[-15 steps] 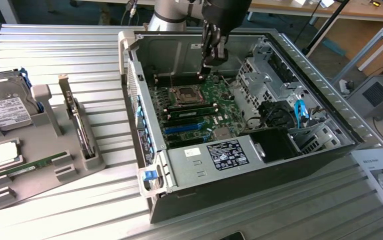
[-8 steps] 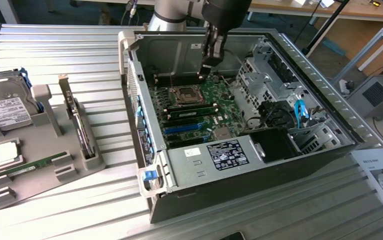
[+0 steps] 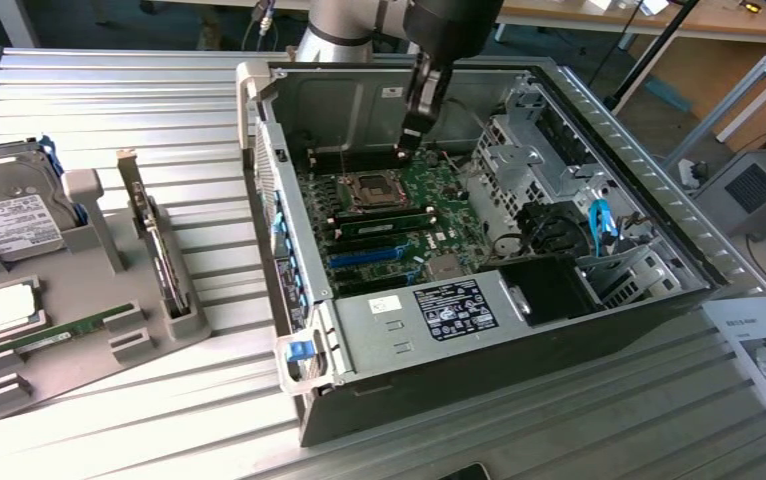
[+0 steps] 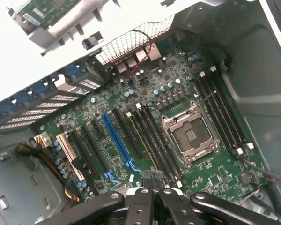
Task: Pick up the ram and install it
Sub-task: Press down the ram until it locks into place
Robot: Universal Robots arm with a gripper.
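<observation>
On the ribbed metal table point(image 3: 116, 100), the closed gripper point(image 3: 417, 130) hangs empty inside the open computer case point(image 3: 490, 390).

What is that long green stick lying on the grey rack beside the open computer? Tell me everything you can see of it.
That is the ram, a long, narrow, thin green circuit board. It lies flat and slightly slanted, cradled in notched blocks of the grey holder at the exterior view's left, outside the computer case. A silvery square chip sits just beside it without touching. Only the holder touches it; the gripper is away, inside the case.
</observation>
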